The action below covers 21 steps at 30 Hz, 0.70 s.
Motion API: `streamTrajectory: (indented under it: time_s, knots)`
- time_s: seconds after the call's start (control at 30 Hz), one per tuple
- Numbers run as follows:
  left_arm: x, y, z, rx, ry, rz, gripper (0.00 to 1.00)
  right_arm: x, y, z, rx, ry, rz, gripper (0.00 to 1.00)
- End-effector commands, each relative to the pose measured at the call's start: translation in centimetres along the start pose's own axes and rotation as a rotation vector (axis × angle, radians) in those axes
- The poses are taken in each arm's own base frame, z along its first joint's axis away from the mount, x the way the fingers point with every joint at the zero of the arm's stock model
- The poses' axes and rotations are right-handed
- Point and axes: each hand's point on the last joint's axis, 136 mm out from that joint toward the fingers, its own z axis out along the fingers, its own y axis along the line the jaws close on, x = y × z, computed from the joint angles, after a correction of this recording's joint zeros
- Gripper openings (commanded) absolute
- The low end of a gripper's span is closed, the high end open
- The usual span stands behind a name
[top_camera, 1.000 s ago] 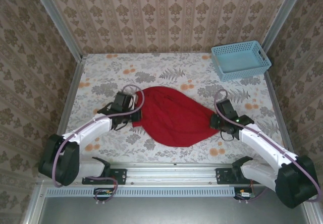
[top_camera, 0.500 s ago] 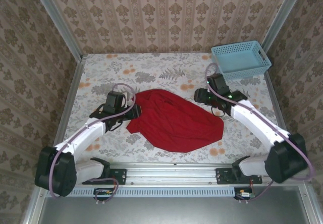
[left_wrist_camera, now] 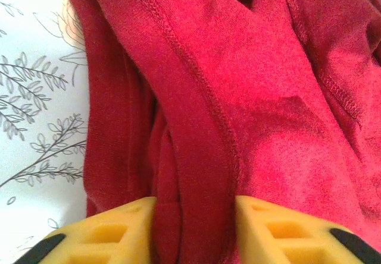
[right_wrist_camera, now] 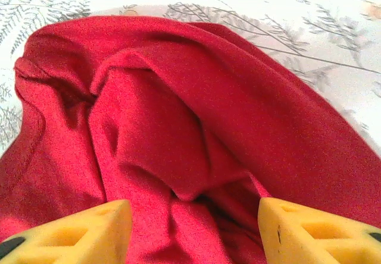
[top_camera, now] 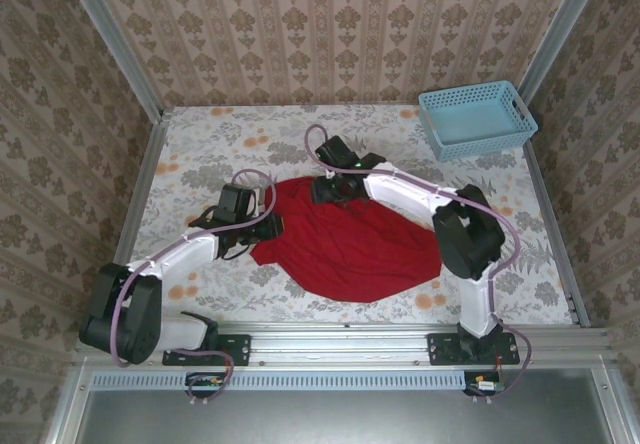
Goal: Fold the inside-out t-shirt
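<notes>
Where the floral-patterned desk (top_camera: pixel 220 134) lies between the two arms, the inside-out t-shirt (top_camera: pixel 350 244) sits as a crumpled red heap near the middle, closer to the near edge than to the back wall; its outline is rounded, with folds gathered along the far and left sides. The left arm (top_camera: pixel 185 254) reaches in from the left, and the left jaws are at the shirt's left edge; in the left wrist view the yellow fingers (left_wrist_camera: pixel 107 234) stand on either side of a bunched ridge of red cloth (left_wrist_camera: pixel 238 97) with a stitched seam running along it, and the left jaws are partly open, still closing on that fold. The right arm (top_camera: pixel 420 189) stretches across to the shirt's far edge; in the right wrist view its fingers (right_wrist_camera: pixel 77 228) stand wide apart above rumpled cloth (right_wrist_camera: pixel 178 127), nothing between them, so the right jaws are released. A light-blue plastic basket (top_camera: pixel 484 148) stands in the far right corner of the desk, well apart from the shirt.
</notes>
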Motion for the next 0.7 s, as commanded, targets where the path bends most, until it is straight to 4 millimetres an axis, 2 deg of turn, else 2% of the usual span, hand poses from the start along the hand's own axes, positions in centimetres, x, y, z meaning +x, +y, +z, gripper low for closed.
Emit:
streamTrajectory:
  time_s: [0.0, 0.1, 0.17, 0.3, 0.37, 0.47, 0.57, 0.67]
  knots:
    - [0.0, -0.9, 0.3, 0.050, 0.011, 0.026, 0.33, 0.4, 0.5, 1.5, 0.006, 0.066, -0.040, 0.57]
    - [-0.1, -0.8, 0.2, 0.033, 0.013, 0.042, 0.27, 0.4, 0.6, 2.6, 0.024, 0.092, -0.055, 0.47]
    - [-0.3, -0.6, 0.1, 0.024, 0.005, 0.044, 0.23, 0.3, 0.3, 2.9, 0.044, 0.096, -0.066, 0.34]
    - [-1.1, -0.6, -0.4, 0.022, -0.011, 0.035, 0.11, -1.2, 0.0, 0.9, 0.080, 0.048, -0.088, 0.07]
    - [-2.1, -0.6, -1.1, 0.016, -0.028, 0.036, 0.05, -2.5, -0.3, -1.4, 0.105, -0.002, -0.106, 0.00]
    - [-4.9, -0.7, -3.7, -0.007, -0.090, 0.051, 0.00, -4.9, -0.5, -6.7, 0.136, -0.115, -0.125, 0.00]
    - [-8.7, -1.3, -8.2, -0.026, -0.210, 0.073, 0.00, -7.3, -0.8, -13.6, 0.145, -0.271, -0.126, 0.00]
    - [-12.7, -2.7, -14.1, -0.036, -0.367, 0.098, 0.00, -8.7, -1.1, -20.1, 0.134, -0.427, -0.113, 0.00]
